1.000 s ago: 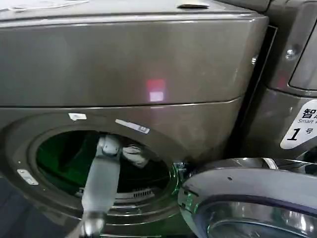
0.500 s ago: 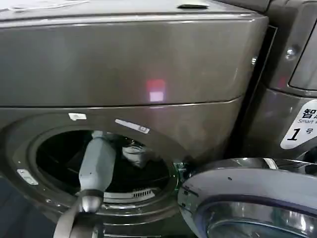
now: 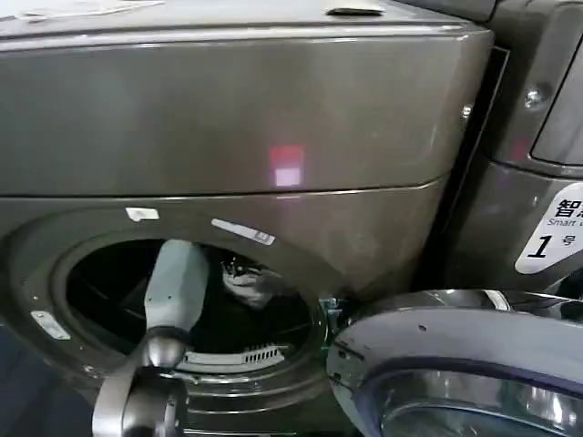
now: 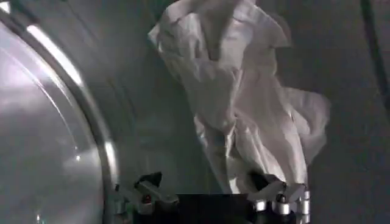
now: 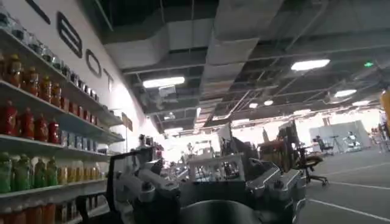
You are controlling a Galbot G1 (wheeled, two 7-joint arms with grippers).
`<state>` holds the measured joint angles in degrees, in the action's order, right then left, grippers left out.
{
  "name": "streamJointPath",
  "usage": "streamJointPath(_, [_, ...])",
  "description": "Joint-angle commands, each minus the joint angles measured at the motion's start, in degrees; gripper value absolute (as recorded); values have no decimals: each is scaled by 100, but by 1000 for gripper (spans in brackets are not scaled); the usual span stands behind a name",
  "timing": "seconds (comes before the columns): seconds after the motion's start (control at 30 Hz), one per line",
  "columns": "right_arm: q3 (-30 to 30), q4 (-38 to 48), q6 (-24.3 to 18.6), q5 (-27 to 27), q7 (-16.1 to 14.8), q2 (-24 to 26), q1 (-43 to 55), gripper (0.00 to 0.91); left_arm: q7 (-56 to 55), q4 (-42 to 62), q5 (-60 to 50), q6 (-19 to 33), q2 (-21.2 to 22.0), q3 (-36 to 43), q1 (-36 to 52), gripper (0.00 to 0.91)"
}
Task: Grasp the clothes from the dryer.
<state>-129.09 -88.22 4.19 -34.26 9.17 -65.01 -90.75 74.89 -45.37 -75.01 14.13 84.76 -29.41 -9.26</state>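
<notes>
**Deep in the drum, left arm faces the clothes**

Inside the dryer [image 3: 228,118], the left arm reaches through the round opening, its pale grey forearm slanting up from the lower rim into the dark drum. The clothes [image 3: 248,282], a small white bundle, show in the head view just beside the arm's far end, toward the opening's upper middle. The door [image 3: 455,364] stands swung open at the lower right, glass window facing up.

From the left wrist view, the left gripper [image 4: 210,198] points at the clothes [image 4: 244,103], which hang as a crumpled white mass against the drum's grey wall. Its fingers [image 4: 143,192] stand spread apart, released, with nothing clamped between them; the lower folds of the fabric come down near one fingertip, though whether they touch it I cannot tell.

The right gripper [image 5: 210,189] is away from the dryer, aimed out at a room with shelves of bottles [image 5: 36,122] and ceiling lights. Its fingers are spread and hold nothing.

A neighbouring machine at the right carries a white "1" sticker [image 3: 554,232].
</notes>
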Motion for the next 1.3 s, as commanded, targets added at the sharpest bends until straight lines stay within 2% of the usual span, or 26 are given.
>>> streamJointPath(0.03, [20, -9, -6, 9, 2, -1, 17, 907, 40, 610, 406, -95, 16, -10, 77, 907])
streamJointPath(0.5, [88, -10, -44, 36, -7, -35, 24, 907, -194, 1181, 671, -124, -58, -44, -61, 907])
streamJointPath(0.53, [92, -13, -44, 33, -6, -36, 23, 907, -176, 1212, 675, -129, -59, -50, -55, 694])
streamJointPath(0.57, [94, -21, -43, 33, -6, -37, 26, 907, -166, 1224, 647, -123, -60, -54, -53, 102])
streamJointPath(0.6, [94, -25, -42, 32, -7, -37, 27, 907, -159, 1239, 646, -113, -62, -56, -51, 11])
streamJointPath(1.13, [111, -18, -39, 37, -7, -50, 21, 907, -221, 981, 968, -287, -87, -26, -117, 0])
streamJointPath(1.3, [124, -68, 82, 42, -53, -50, 22, 907, -243, 737, 1114, -356, -121, -27, -143, 0])
